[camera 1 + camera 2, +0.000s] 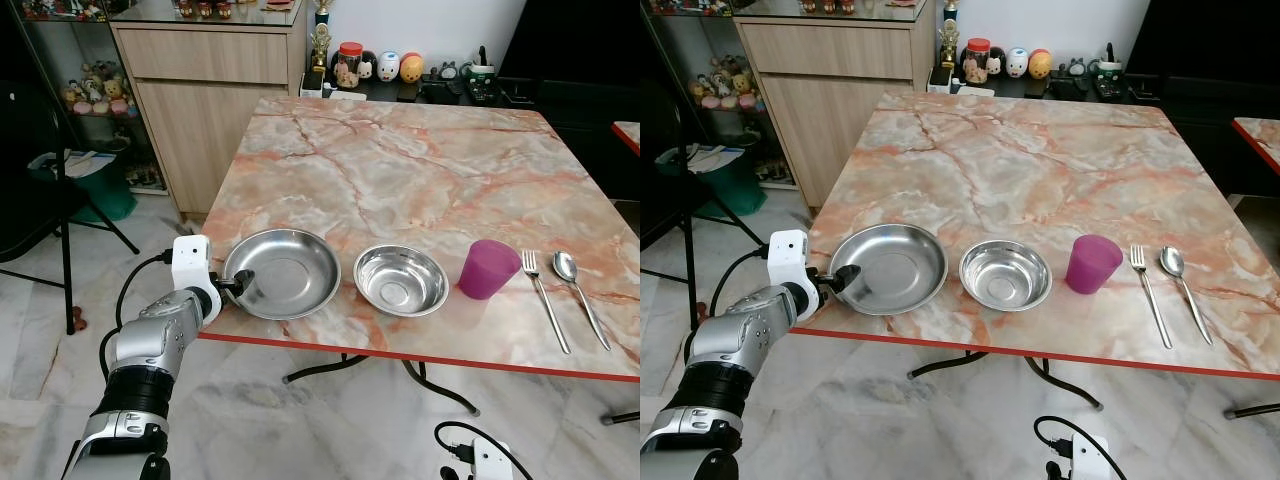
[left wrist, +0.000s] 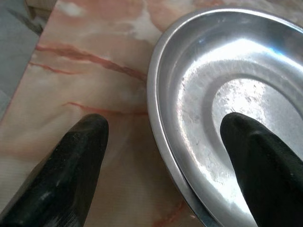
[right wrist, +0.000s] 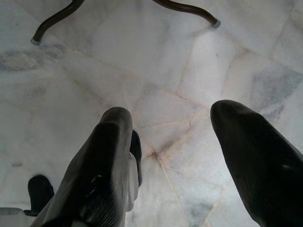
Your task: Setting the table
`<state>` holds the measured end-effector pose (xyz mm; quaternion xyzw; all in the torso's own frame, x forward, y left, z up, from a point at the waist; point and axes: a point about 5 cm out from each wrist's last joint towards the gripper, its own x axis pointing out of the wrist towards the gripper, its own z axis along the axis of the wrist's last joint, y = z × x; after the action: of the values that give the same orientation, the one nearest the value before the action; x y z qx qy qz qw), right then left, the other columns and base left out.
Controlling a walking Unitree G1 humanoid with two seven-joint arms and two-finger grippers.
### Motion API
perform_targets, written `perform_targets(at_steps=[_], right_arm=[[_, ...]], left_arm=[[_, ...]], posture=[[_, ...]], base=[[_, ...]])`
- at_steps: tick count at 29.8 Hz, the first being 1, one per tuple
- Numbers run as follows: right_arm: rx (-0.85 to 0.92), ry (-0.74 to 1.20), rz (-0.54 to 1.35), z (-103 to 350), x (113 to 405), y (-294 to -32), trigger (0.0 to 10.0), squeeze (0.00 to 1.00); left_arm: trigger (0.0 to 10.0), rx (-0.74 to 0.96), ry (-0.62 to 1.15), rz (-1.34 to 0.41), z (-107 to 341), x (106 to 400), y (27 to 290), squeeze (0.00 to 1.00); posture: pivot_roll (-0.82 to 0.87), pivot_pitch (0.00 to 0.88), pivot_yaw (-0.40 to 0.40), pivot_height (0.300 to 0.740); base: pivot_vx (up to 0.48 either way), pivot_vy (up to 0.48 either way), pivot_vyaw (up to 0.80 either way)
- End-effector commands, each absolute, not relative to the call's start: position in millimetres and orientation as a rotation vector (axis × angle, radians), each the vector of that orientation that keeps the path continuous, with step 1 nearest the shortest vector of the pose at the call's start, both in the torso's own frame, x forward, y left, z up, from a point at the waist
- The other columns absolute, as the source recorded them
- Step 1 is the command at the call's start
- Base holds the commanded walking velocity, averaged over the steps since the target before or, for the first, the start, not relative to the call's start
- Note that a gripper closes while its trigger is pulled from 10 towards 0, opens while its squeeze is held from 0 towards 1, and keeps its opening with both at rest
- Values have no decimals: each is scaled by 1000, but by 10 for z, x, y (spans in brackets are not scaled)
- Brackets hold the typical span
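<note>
At the near left edge of the pink-veined marble table (image 1: 420, 170), in the head views, we have our left gripper (image 1: 240, 283) at the rim of the round stainless steel plate (image 1: 285, 270), so we judge the plate placement is in hand. From the left wrist view, its fingers (image 2: 71, 170) stand well apart, straddling the rim without pinching it; next we must either close or back away. From the right wrist view, our right gripper (image 3: 165, 156) hangs spread and empty over the pale floor tiles (image 3: 142, 61).

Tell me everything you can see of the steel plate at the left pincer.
The steel plate is round, shiny metal, with a flat centre and a broad sloping rim. It sits upright and empty on the marble table near its front left edge, left of the steel bowl and apart from it. The open left pincer straddles its rim, one finger inside, one outside.
</note>
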<state>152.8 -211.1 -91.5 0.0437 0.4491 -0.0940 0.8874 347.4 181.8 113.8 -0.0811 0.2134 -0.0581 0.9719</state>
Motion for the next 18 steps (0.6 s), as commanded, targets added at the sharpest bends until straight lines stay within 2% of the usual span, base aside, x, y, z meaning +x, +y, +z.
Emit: perform_targets(at_steps=[1,5,6,8,10,11,12,13,14,15,18], right_arm=[[86,954,-183,-934,1500,-2086,10000,0],[87,955,-182,-934,1499,-2086,10000,0],[87,955,-182,-934,1499,-2088,10000,0],[87,955,-181,-933,1502,-2087,10000,0],[86,956,-180,-934,1501,-2083,10000,0],[86,957,-180,-936,1498,-2079,10000,0],[86,957,-180,-936,1498,-2079,10000,0],[86,958,-180,-937,1497,-2076,10000,0],[86,959,-179,-939,1494,-2073,10000,0],[85,961,-179,-942,1485,-2074,10000,0],[84,965,-179,-944,1475,-2087,10000,0]], left_arm=[[10000,-148,443,-131,1133,3460,1794,0],[10000,-137,448,-125,1110,3456,1794,0],[8353,-142,446,-123,1101,3454,1790,0],[6667,-146,440,-117,1053,3441,1778,0],[6353,-144,442,-116,1020,3427,1771,0],[4510,-147,452,-110,982,3409,1767,0],[4510,-147,452,-110,982,3409,1767,0],[3255,-148,457,-108,964,3401,1765,0],[824,-149,461,-106,950,3393,1764,0],[0,-150,463,-105,939,3385,1760,0],[0,-153,464,-105,934,3381,1756,0]], posture=[[64,0,-32,740],[64,0,-32,740],[64,0,-32,740],[61,0,-31,740],[60,0,-30,740],[60,0,-30,740],[60,0,-30,740],[60,0,-30,740],[60,0,-30,740],[60,0,-32,740],[60,0,-32,740]], base=[[0,0,0],[0,0,0],[0,0,0],[0,0,0],[0,0,0],[0,0,0],[0,0,0],[0,0,0],[0,0,0],[0,0,0],[0,0,0]])
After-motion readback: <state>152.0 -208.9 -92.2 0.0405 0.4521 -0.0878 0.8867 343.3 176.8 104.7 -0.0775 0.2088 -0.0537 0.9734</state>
